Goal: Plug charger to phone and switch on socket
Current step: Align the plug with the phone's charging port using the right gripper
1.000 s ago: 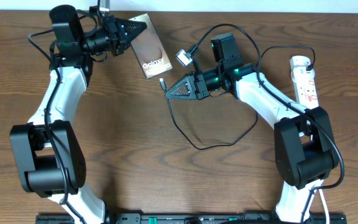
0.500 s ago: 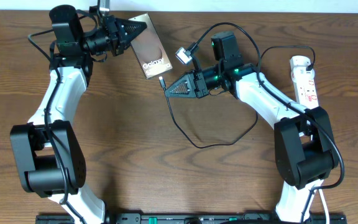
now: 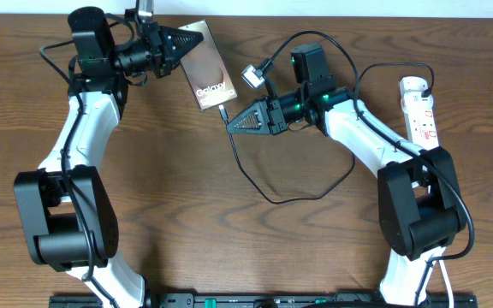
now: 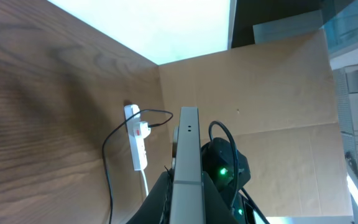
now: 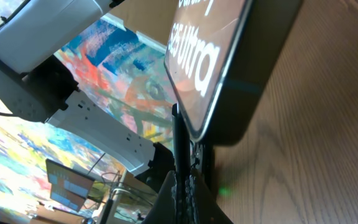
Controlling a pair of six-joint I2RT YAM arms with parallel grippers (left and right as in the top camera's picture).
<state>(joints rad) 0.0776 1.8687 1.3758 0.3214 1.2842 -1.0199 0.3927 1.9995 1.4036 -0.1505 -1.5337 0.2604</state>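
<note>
The phone [image 3: 205, 73] is held tilted above the table, lettering up. My left gripper [image 3: 193, 38] is shut on its upper end, and its edge shows between the fingers in the left wrist view [image 4: 187, 140]. My right gripper [image 3: 231, 126] is shut on the charger cable [image 3: 272, 198] just behind its tip [image 3: 222, 110]. The tip sits at the phone's lower end, and I cannot tell if it is inserted. In the right wrist view the cable [image 5: 177, 134] runs up from the jaws [image 5: 184, 186] to the phone [image 5: 229, 74]. The white socket [image 3: 419, 107] lies at the far right.
The small white thing right of the phone is the right arm's camera block. The charger cable loops across the middle of the wooden table [image 3: 229, 248]. The socket also shows in the left wrist view [image 4: 137, 140], in front of a cardboard wall.
My right gripper has barely moved, with the charger tip still close to the phone's lower end. The left gripper and the phone have stayed put.
</note>
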